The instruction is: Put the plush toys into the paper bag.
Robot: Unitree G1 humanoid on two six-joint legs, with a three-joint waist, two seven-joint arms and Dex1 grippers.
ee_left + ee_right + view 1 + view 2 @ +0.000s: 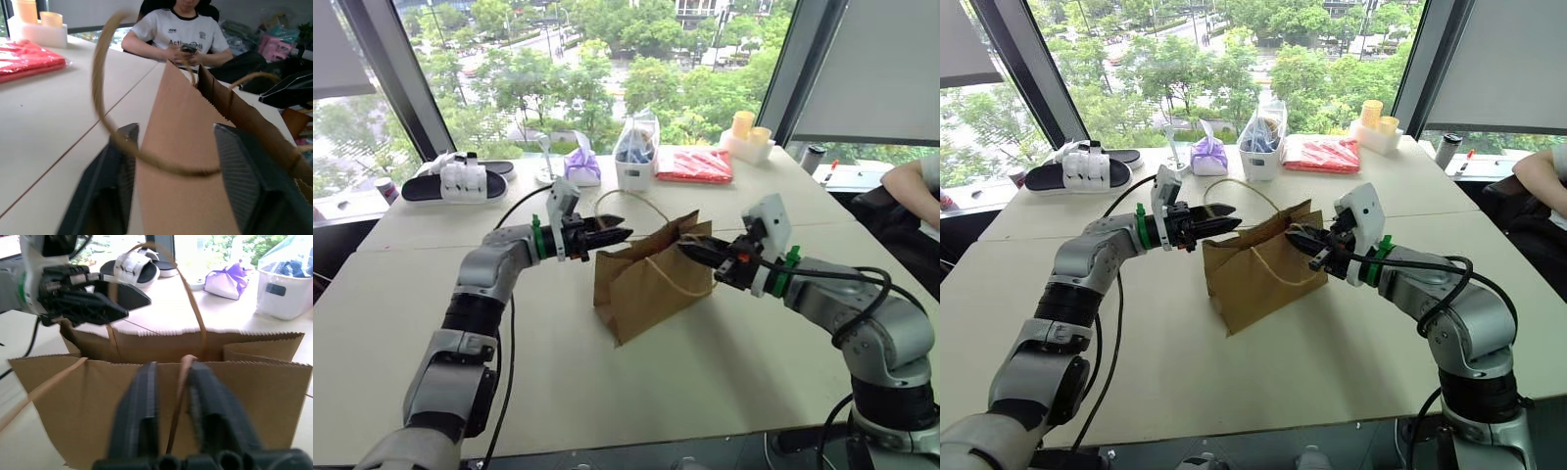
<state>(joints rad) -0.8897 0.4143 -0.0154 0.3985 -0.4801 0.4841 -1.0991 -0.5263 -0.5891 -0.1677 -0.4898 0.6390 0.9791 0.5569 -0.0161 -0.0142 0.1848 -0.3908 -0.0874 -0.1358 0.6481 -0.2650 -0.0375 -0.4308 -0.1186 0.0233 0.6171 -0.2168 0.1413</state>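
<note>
Both grippers at paper bag mouth, bag upright mid-table.
Left gripper [619, 233] jaws wide, straddling the far cord handle [105, 112]; right gripper [690, 251] jaws narrow, near handle cord between them; paper bag [646, 279] on table [705, 362]; plush toys unseen.

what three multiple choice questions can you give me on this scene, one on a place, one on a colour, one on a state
1. Where does the paper bag stand?
A. on a chair
B. on the table, between the left gripper and the right gripper
C. on the floor

2. What colour is the tied pouch near the window?
A. purple
B. yellow
C. black

3. How do the left gripper's jaws stand?
A. shut on a toy
B. shut on a cup
C. open

Key: B, the bag sits on the tabletop between both arms; A, its cloth is purple; C, the left wrist view shows them wide apart.
</note>
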